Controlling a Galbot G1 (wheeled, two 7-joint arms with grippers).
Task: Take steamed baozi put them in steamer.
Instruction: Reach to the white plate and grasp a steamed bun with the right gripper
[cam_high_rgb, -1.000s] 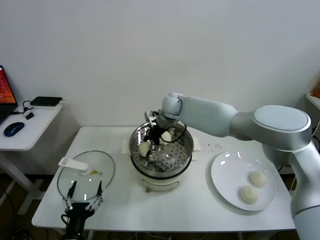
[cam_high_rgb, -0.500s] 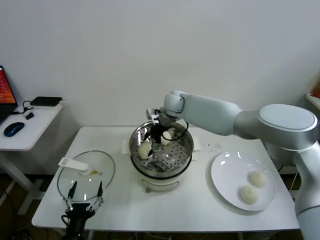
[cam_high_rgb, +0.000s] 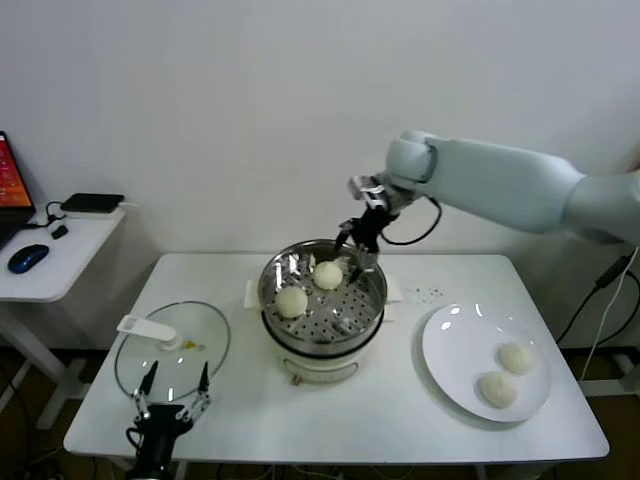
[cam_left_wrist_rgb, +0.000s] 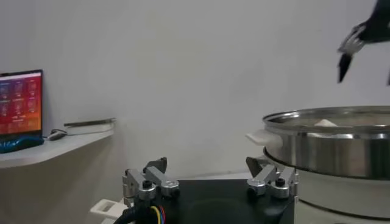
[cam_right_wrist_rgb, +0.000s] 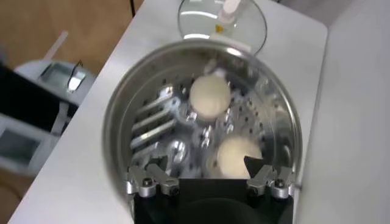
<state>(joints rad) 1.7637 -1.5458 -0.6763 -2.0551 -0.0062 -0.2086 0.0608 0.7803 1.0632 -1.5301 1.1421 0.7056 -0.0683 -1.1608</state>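
The steamer (cam_high_rgb: 372, 300) stands mid-table, with two baozi on its perforated tray, one at the left (cam_high_rgb: 292, 300) and one at the back (cam_high_rgb: 328, 274). Two more baozi (cam_high_rgb: 516, 357) (cam_high_rgb: 497, 389) lie on the white plate (cam_high_rgb: 450, 350) at the right. My right gripper (cam_high_rgb: 352, 250) is open and empty, just above the steamer's back rim. In the right wrist view my right gripper (cam_right_wrist_rgb: 206, 165) hangs over the pot (cam_right_wrist_rgb: 116, 128), above both baozi (cam_right_wrist_rgb: 210, 94) (cam_right_wrist_rgb: 237, 155). My left gripper (cam_high_rgb: 170, 385) is open and parked at the front left, as the left wrist view also shows (cam_left_wrist_rgb: 207, 167).
A glass lid (cam_high_rgb: 170, 350) with a white handle lies on the table left of the steamer. A side desk (cam_high_rgb: 60, 250) with a mouse stands at the far left. The steamer's wall (cam_left_wrist_rgb: 329, 143) shows in the left wrist view.
My right gripper has risen out of the steamer and moved back and right. The second baozi now lies free on the tray. The left arm has not moved.
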